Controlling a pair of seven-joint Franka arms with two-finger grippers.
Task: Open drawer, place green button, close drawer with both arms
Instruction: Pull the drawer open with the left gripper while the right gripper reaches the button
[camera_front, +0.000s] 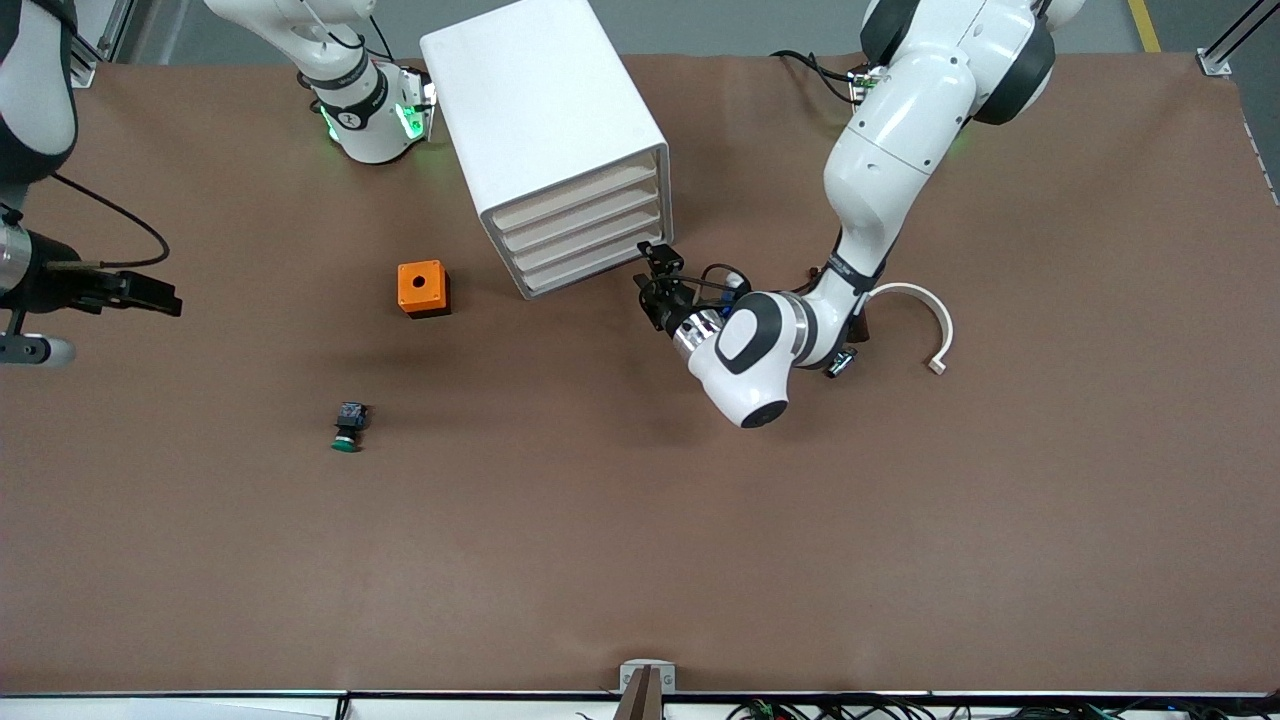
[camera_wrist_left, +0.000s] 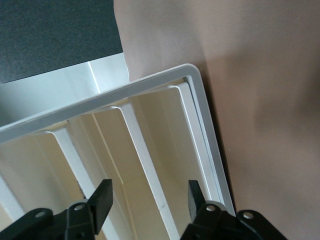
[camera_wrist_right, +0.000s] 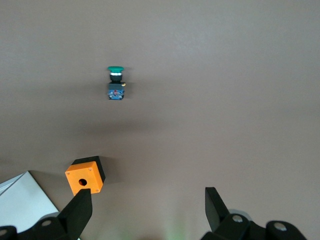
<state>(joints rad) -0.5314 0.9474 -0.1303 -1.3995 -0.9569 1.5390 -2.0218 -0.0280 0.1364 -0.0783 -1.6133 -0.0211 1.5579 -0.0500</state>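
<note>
The left pincer (camera_front: 650, 282) sits at the white cabinet's (camera_front: 545, 130) lower drawer (camera_front: 588, 266) fronts, fingers apart; whether it touches one is unclear. The green button (camera_front: 347, 427) lies on the desk (camera_front: 640, 560), nearer the camera than the cabinet. The right pincer (camera_front: 150, 292), moving, is open toward the right arm's end.

- The table (camera_front: 640, 560) is covered in a matt brown sheet that looks like paper or thin mat, smooth with faint creases.
- The cabinet (camera_front: 540, 110) looks like smooth white plastic with a soft sheen; its drawer (camera_front: 590, 262) fronts are a creamier, matt white.
- The button (camera_front: 347, 427) has a glossy green cap and a dark plastic body.
- The orange box (camera_front: 423, 288) looks like matt plastic.
- Both arms have glossy white shells with black joints.
- The left gripper (camera_wrist_left: 150, 200) has matt black fingers.
</note>
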